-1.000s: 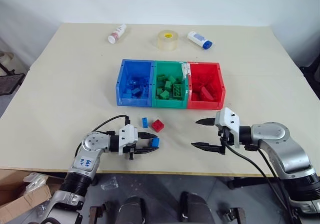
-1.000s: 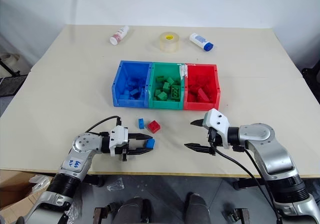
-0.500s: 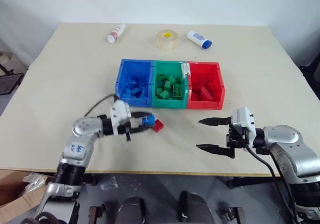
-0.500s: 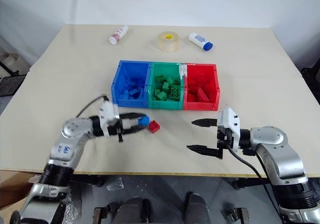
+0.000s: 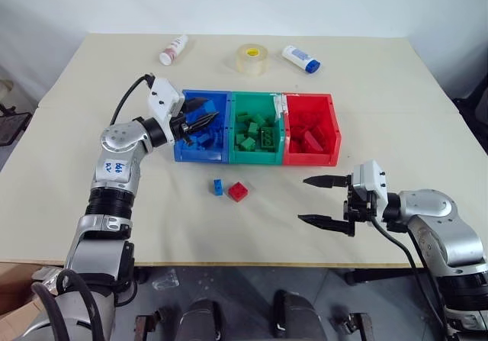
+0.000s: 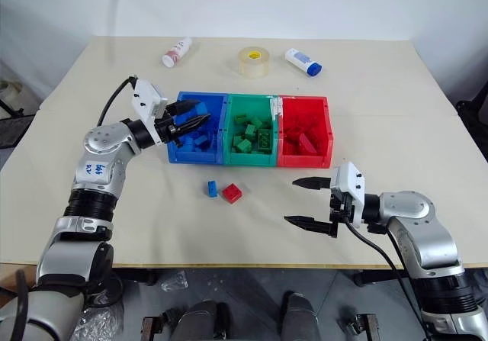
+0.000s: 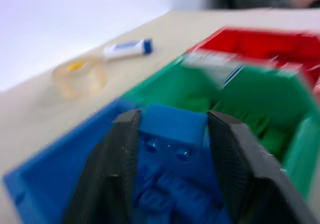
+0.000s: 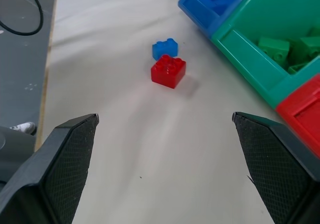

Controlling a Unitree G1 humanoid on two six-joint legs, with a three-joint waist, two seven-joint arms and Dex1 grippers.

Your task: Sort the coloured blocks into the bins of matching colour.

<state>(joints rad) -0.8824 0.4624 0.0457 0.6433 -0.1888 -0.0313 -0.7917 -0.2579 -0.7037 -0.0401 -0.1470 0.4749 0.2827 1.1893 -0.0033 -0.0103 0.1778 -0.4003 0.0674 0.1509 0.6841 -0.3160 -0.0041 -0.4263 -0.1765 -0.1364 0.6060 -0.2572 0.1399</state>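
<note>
My left gripper (image 5: 204, 119) hangs over the blue bin (image 5: 183, 149), level, with its fingers on either side of a blue block (image 7: 172, 126). The green bin (image 5: 259, 156) and red bin (image 5: 311, 159) join it in a row, and each bin holds several blocks of its own colour. A small blue block (image 5: 218, 187) and a red block (image 5: 239, 191) lie side by side on the table in front of the bins. My right gripper (image 5: 324, 201) hovers open to the right of them, pointing at them, with nothing between its fingers.
At the far side of the table (image 5: 91, 150) lie a clear tape roll (image 5: 252, 59), a white bottle with a red label (image 5: 172, 49) and a white tube with a blue cap (image 5: 302, 59). The table's front edge runs just below my right gripper.
My left gripper carried the blue block up from the front of the table, past the two loose blocks, to above the blue bin. The right gripper stayed open and almost still.
</note>
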